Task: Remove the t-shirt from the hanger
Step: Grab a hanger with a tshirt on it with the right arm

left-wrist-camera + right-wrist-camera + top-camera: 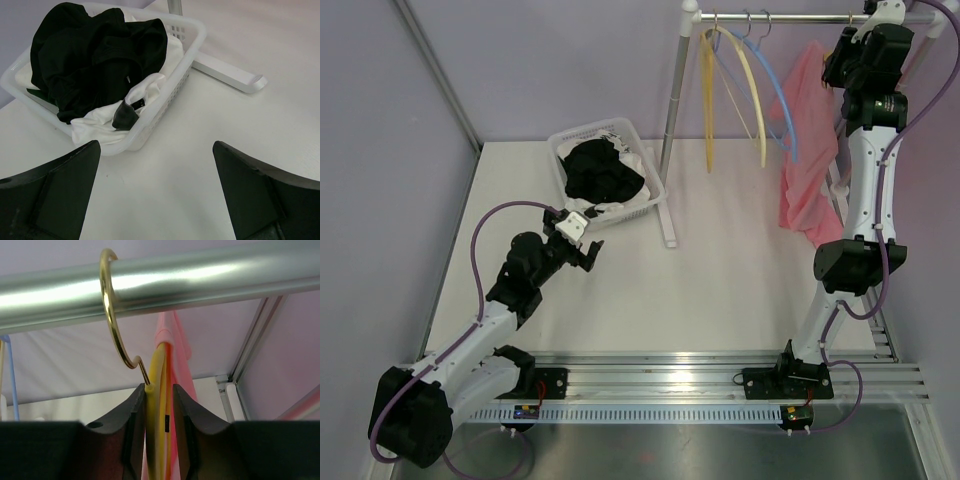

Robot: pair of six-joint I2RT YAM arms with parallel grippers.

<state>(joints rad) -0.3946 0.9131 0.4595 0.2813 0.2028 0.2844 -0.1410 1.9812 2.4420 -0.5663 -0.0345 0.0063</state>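
Right gripper (159, 402) is closed to a narrow gap on the neck of the yellow plastic hanger (157, 365), clamped directly beneath its gold metal hook (111, 320). Judged purpose: a hold at the neck steadies the hanger so the garment can be drawn off without the hook swinging or leaving the bar. Just behind the fingers, the pink fabric t-shirt (181, 355) is draped on that hanger and hangs below the gripper; it is not yet removed. Above the gripper, the hook sits over the polished steel rail (210, 275). The right arm stands almost fully extended upward, forearm near vertical, wrist at rail height.

Left gripper (156, 165) is wide open and holds nothing. It hovers low over the white table (240, 125), well apart from the t-shirt, probably held in reserve. Ahead and to its left stands the white plastic laundry basket (196, 35), filled with black and white clothes. The left arm lies low, reaching forward and angled toward the basket.
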